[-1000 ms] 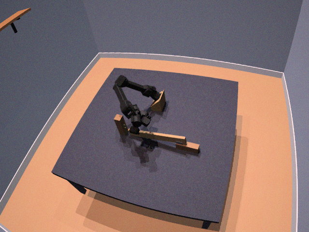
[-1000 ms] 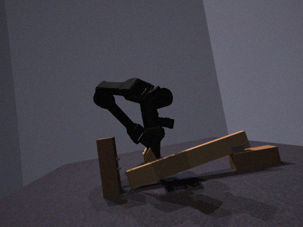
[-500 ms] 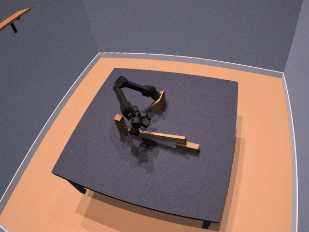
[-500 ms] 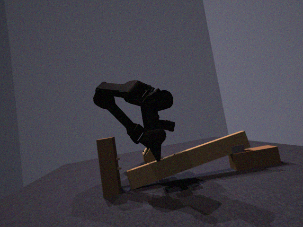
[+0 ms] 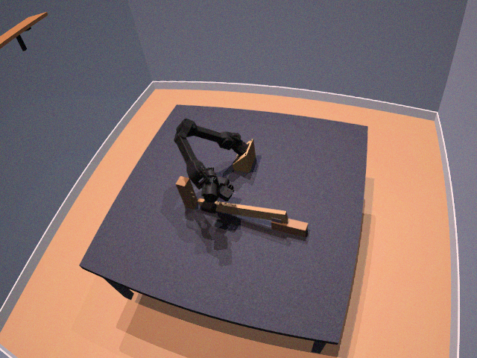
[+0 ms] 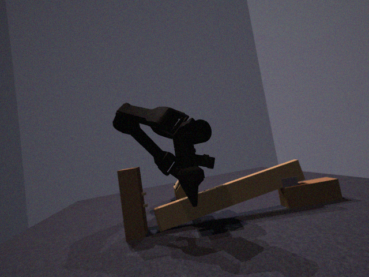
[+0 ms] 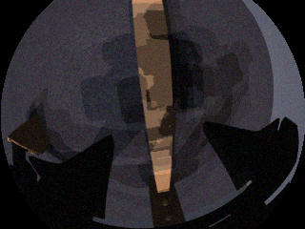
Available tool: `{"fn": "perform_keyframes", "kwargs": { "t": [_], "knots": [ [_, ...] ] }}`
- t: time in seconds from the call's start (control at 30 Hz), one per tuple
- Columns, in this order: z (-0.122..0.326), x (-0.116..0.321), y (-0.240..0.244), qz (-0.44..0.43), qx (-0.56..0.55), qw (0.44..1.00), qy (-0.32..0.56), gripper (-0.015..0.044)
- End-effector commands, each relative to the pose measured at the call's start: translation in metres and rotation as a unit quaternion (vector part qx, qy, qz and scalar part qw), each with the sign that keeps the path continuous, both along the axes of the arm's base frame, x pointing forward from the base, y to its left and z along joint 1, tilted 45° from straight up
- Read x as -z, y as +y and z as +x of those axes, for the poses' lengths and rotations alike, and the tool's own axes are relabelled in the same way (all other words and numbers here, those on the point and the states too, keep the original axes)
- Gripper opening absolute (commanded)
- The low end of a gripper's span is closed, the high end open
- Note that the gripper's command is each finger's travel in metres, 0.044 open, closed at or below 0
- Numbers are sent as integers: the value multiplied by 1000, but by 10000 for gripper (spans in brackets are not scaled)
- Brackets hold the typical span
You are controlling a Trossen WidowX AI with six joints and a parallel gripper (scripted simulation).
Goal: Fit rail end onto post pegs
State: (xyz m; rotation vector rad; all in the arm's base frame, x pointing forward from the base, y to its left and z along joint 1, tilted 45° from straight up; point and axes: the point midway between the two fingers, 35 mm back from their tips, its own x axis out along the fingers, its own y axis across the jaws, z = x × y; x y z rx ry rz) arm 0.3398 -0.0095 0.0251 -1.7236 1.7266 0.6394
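The long rail (image 5: 258,211) (image 6: 244,190) (image 7: 154,72) slopes down from the bracket (image 6: 289,182) on the footboard block (image 5: 294,227) (image 6: 312,192) to the table. Its near end lies low, a small gap from the upright post (image 5: 186,194) (image 6: 128,205) (image 7: 158,210). Two pegs (image 6: 143,193) (image 7: 165,203) stick out of the post, above the rail's lowered end. My gripper (image 5: 209,206) (image 6: 194,201) (image 7: 160,134) is open and points down over the lower part of the rail, with a finger on either side. The holes in the rail's end are hidden.
A wooden wedge-shaped mount (image 5: 245,162) (image 6: 179,192) (image 7: 30,135) stands at the arm's base, behind the rail. The dark table (image 5: 308,165) carries everything. The arm bends high over the post side, and its shadows fall across the rail.
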Motion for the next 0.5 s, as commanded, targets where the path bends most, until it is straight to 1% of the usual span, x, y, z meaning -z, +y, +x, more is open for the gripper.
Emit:
{"fn": "perform_keyframes", "kwargs": {
  "t": [0.0,0.47],
  "knots": [
    [0,4,-5,-3,-3,1000,3,440],
    [-1,20,-21,-5,-2,1000,3,440]
  ]
}}
